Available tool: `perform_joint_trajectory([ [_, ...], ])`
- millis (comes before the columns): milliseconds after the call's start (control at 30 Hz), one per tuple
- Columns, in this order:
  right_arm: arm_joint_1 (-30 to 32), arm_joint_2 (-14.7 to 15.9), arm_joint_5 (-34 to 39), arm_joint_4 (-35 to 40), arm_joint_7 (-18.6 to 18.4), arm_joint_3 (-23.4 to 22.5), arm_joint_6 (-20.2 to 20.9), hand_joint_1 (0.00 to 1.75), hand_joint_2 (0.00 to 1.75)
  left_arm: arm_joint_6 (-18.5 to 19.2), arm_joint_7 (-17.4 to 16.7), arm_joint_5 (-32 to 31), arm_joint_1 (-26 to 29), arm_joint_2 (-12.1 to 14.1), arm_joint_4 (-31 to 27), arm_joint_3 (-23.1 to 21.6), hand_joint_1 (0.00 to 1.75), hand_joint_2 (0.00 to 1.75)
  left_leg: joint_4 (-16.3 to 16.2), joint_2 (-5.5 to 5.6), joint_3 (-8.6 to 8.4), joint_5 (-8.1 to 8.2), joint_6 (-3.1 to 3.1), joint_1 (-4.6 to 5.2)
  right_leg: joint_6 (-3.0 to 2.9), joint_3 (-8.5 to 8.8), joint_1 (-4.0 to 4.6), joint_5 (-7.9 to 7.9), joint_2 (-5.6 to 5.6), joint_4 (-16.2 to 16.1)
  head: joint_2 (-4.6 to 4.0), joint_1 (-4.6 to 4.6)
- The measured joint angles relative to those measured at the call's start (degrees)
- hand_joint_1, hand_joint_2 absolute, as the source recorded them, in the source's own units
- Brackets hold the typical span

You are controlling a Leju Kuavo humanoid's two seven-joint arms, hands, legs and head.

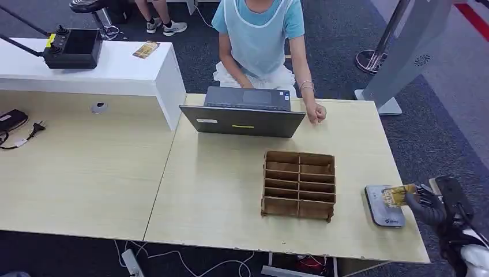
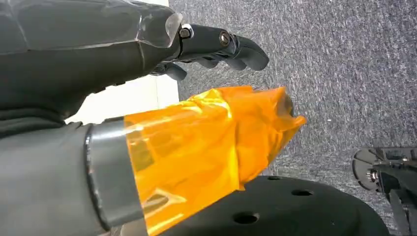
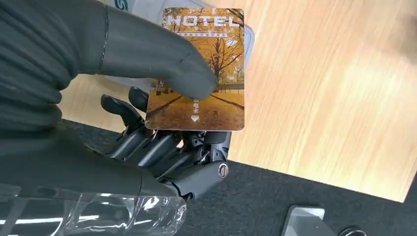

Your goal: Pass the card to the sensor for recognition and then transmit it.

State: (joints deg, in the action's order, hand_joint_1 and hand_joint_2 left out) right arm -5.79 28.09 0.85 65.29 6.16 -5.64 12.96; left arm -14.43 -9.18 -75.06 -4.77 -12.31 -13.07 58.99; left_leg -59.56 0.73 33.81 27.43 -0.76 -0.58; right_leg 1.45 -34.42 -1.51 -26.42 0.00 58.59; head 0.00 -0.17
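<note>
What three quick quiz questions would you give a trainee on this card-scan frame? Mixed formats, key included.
1. True or false: the right hand holds the card over the grey sensor.
2. What stands between the laptop and the table's near edge?
A. a metal tray
B. a wooden divider box
C. a stack of books
3. Fill in: the large word printed on the card is ____.

Key: 1 true; 2 B; 3 HOTEL
</note>
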Motion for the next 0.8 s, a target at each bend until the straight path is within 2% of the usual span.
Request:
perform_joint_trajectory([
  [800,0.8,-1.4,-5.6,-0.9,-1.2,1.3,-2.6,1.75,1.75,0.0,-0.1,-0.1,0.0,0.0,0.0,0.0,0.0,0.0,0.0,0.0,0.0,0.0,0.0,0.0,0.0,0.0,0.0,0.0,0.0,0.0,0.0,0.0],
])
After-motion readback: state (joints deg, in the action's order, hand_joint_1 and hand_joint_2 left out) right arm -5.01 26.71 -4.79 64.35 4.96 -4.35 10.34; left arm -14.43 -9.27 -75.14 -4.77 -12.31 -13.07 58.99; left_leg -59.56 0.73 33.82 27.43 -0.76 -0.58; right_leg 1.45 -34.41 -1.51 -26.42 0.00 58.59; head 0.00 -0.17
